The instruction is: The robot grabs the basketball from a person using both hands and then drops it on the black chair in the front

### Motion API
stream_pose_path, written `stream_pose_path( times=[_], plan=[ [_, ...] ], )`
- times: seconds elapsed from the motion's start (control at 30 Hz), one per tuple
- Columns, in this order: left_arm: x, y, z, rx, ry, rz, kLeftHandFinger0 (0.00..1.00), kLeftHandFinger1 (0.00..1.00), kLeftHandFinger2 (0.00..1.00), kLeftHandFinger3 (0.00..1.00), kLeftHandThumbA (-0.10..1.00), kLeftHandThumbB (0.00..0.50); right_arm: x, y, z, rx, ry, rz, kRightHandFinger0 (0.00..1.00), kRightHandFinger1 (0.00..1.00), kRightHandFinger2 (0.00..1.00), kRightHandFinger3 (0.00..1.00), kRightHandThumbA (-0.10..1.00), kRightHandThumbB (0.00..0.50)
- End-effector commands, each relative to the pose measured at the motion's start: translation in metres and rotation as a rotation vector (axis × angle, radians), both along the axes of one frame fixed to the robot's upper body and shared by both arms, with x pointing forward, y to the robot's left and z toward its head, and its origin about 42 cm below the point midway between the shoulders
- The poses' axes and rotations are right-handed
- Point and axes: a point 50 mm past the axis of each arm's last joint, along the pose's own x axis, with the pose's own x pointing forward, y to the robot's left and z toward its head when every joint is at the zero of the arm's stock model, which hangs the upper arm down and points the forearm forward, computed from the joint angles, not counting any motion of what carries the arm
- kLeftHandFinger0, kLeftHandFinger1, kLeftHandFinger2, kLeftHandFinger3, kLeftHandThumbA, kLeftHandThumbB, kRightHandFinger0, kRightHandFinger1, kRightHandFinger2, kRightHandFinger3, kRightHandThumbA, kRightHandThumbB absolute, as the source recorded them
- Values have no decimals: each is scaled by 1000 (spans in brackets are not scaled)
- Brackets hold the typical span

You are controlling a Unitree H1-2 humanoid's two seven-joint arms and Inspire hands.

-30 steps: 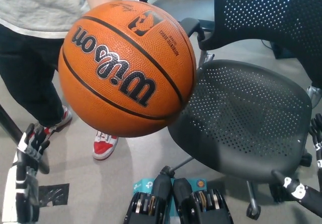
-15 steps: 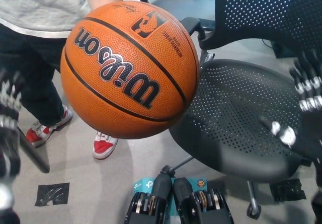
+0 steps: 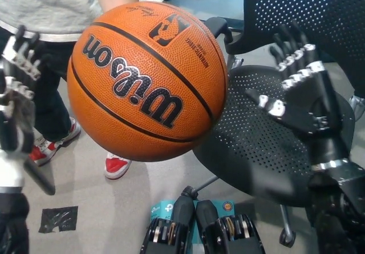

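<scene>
Basketball [image 3: 147, 80] is held out by a person [image 3: 48, 5], centre frame, above the floor and just left of the black chair [image 3: 274, 145]. Step in hand: approach for the two-handed grab; no contact made. Left hand [image 3: 17, 94] stands at the ball's left, right hand [image 3: 299, 91] at its right, over the chair seat. Both hands are empty, fingers spread apart. Next move, by judgement: bring both palms inward onto opposite sides of the ball, evenly, before the person releases.
</scene>
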Motion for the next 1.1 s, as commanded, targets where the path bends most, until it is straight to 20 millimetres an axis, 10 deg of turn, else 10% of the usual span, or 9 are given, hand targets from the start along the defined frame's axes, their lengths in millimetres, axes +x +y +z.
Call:
stream_pose_path(
  times=[0.0,0.63,1.07],
  plan=[
    [8,-10,6,14,5,-46,1000,1000,1000,1000,1000,142,5,21,11,31,-13,121,1000,1000,1000,1000,1000,383],
    [4,-35,-21,34,53,-97,1000,1000,1000,1000,1000,169,-21,39,12,168,11,417,1000,1000,1000,1000,1000,497],
    [2,-56,-25,58,72,-128,1000,1000,1000,1000,1000,171,4,88,-8,-172,-25,239,1000,1000,1000,1000,1000,410]
  ],
)
